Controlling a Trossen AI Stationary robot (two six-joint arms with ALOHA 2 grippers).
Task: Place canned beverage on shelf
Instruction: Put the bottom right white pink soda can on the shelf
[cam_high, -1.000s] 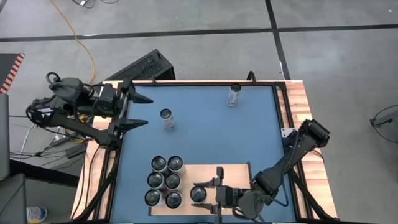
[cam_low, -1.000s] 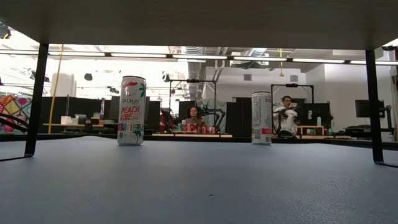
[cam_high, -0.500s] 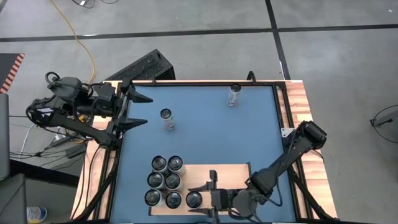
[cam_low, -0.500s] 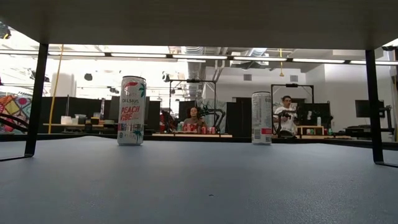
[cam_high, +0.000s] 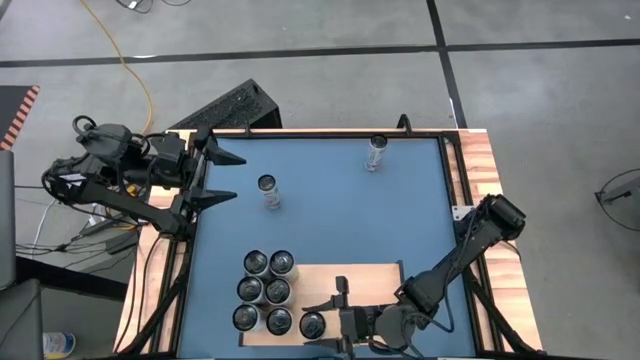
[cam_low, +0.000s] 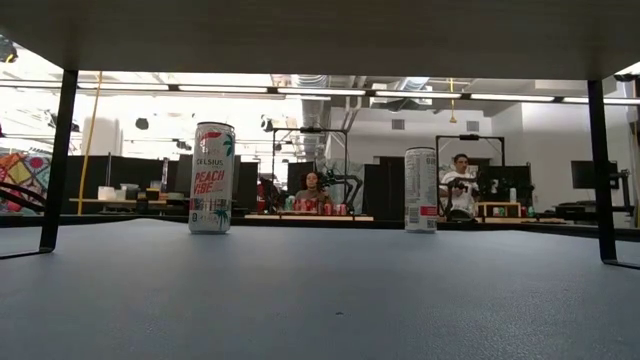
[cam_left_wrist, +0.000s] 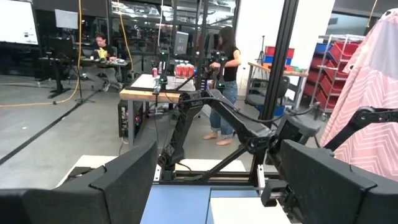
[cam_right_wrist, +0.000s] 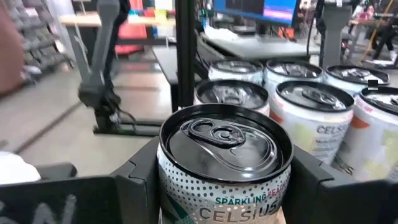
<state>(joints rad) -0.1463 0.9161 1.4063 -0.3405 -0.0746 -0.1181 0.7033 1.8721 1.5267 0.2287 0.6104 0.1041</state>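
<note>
The can (cam_high: 312, 323) stands upright on the shelf (cam_high: 370, 275) beside the cluster of six cans (cam_high: 262, 291), clamped between the right gripper's (cam_high: 318, 322) fingers, while the left gripper (cam_high: 222, 178) waits with fingers apart, well away.

1. the left gripper (cam_left_wrist: 214, 180) is holding its two dark fingers (cam_left_wrist: 118, 180) wide apart with nothing between them.
2. a strip of blue table surface (cam_left_wrist: 174, 205) is lying between the fingers, beside a pale panel (cam_left_wrist: 239, 208).
3. a black jointed robot arm (cam_left_wrist: 211, 112) is standing beyond the table edge.
4. a person in dark top and jeans (cam_left_wrist: 225, 81) is standing at a wooden workbench (cam_left_wrist: 155, 93).
5. a pink patterned cloth (cam_left_wrist: 367, 81) is hanging at one side.
</note>
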